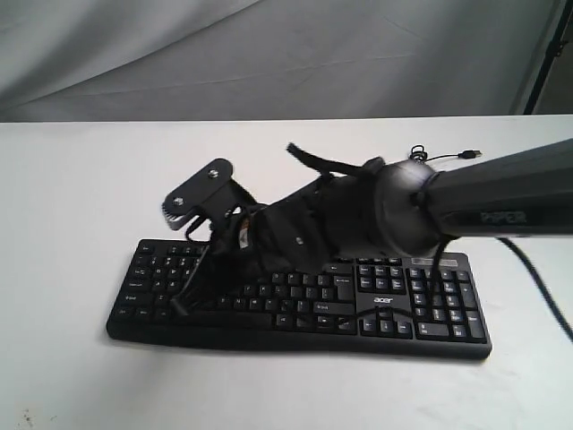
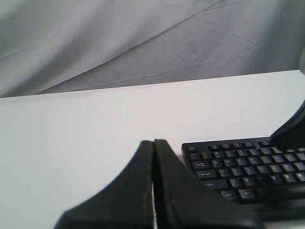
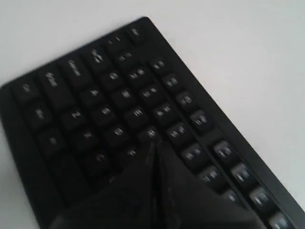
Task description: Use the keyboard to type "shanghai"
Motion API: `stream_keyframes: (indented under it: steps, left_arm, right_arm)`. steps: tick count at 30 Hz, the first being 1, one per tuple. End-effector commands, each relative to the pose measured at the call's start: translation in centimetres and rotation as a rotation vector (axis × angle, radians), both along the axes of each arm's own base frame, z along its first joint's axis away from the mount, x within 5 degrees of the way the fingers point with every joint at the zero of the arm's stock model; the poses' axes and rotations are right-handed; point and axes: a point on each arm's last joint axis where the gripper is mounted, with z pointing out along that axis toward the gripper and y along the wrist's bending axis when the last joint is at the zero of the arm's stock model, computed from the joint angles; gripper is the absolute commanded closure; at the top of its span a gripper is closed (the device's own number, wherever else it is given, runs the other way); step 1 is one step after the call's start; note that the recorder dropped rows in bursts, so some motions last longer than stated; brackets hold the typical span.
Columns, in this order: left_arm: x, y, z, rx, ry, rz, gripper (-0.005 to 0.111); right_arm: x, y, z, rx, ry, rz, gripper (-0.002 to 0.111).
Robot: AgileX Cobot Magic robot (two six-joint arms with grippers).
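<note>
- Exterior view gives you the long black plastic keyboard (image 1: 304, 297) with white legends. It lies flat on the white table (image 1: 72, 197), number pad toward the right of that view, and its thin black cable (image 1: 445, 158) trails off behind.
- Your right gripper (image 3: 153, 149) reaches across to the left half of the letter block. Its jaws are pressed together with nothing between them, making one narrow tip.
- The right wrist view is blurred, so you cannot read which key lies under the tip, nor tell whether it is touching.
- Your left gripper (image 2: 153, 143) hangs over bare table near the keyboard's left end, jaws likewise closed and empty.
- Expect the keyboard to be light and stiff, with a smooth case that may slide or rock if you push sideways. The keys are small, sprung and set close together.
- You need no grasp here. Use the closed tip as a finger: come straight down on the centre of one key, press lightly, and lift clear before moving on.
- If the board creeps, its bare front edge looks the best place to steady it.
</note>
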Motion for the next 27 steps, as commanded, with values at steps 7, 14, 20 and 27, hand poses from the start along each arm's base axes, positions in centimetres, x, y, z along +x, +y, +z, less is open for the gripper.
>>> stream_keyframes:
  steps: [7, 14, 20, 27]
  left_arm:
    - [0.0, 0.0, -0.1, -0.002, -0.002, -0.003, 0.107]
    - [0.0, 0.0, -0.1, -0.002, -0.002, -0.003, 0.107]
    - [0.0, 0.0, -0.1, -0.002, -0.002, -0.003, 0.107]
    - [0.0, 0.0, -0.1, -0.002, -0.002, -0.003, 0.107]
  right_arm:
    - [1.2, -4.3, -1.1, 0.0, -0.009, -0.1, 0.108]
    - [1.1, -4.3, -1.3, -0.004, 0.002, -0.104, 0.108]
    - [1.1, -4.3, -1.7, -0.011, 0.019, -0.109, 0.108]
    - [1.1, -4.3, -2.5, -0.023, 0.033, -0.112, 0.108]
